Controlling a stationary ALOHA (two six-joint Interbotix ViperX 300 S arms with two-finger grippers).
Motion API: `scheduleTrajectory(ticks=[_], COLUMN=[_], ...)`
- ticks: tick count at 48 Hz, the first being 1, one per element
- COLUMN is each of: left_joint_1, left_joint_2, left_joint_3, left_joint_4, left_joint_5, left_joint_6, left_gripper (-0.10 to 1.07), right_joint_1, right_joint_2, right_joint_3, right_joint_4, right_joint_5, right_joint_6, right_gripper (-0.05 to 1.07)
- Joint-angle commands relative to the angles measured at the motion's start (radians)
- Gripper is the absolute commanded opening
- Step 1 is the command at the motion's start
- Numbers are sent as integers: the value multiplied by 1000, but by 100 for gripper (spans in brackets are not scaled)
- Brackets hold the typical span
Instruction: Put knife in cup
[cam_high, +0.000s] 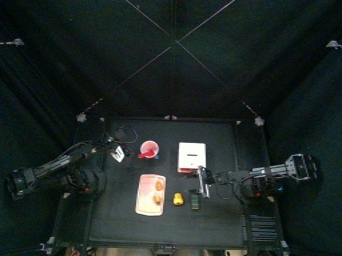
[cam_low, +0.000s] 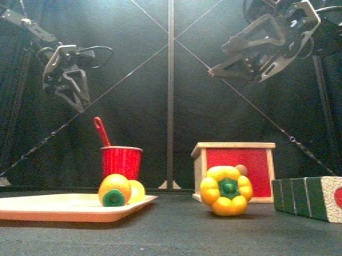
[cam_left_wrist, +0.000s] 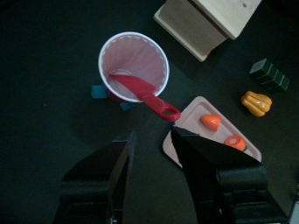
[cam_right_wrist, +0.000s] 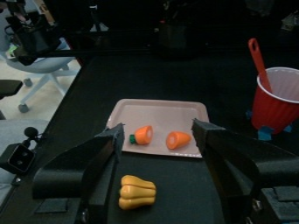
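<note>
The red cup (cam_high: 147, 151) stands upright on the table, left of the cream box. The red knife (cam_low: 100, 131) stands in it, its handle leaning out over the rim; it also shows in the left wrist view (cam_left_wrist: 147, 93) and the right wrist view (cam_right_wrist: 256, 57). My left gripper (cam_high: 119, 153) hangs above the table just left of the cup (cam_left_wrist: 135, 61), open and empty. My right gripper (cam_high: 201, 181) is raised at the right of the tray, open and empty.
A pale pink tray (cam_high: 143, 205) with orange-yellow chunks (cam_right_wrist: 142, 135) lies in front of the cup. A cream box (cam_high: 194, 155) stands to the right. A yellow toy pepper (cam_low: 227, 190) and a green block (cam_low: 314, 195) lie near the front.
</note>
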Motion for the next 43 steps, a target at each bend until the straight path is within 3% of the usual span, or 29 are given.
scheduleTrajectory(ticks=[1,43], left_joint_1=[3,-8], left_joint_2=[-2,-21], left_joint_3=[-12,14], left_joint_4=[0,-2], left_joint_5=[-6,-54], left_joint_6=[2,6], left_gripper=[77,77], right_joint_1=[-3,6], right_joint_2=[-9,-11], right_joint_3=[-12,-9], right_joint_4=[2,28], right_joint_5=[-9,-9], right_joint_6=[0,6], right_gripper=[94,94])
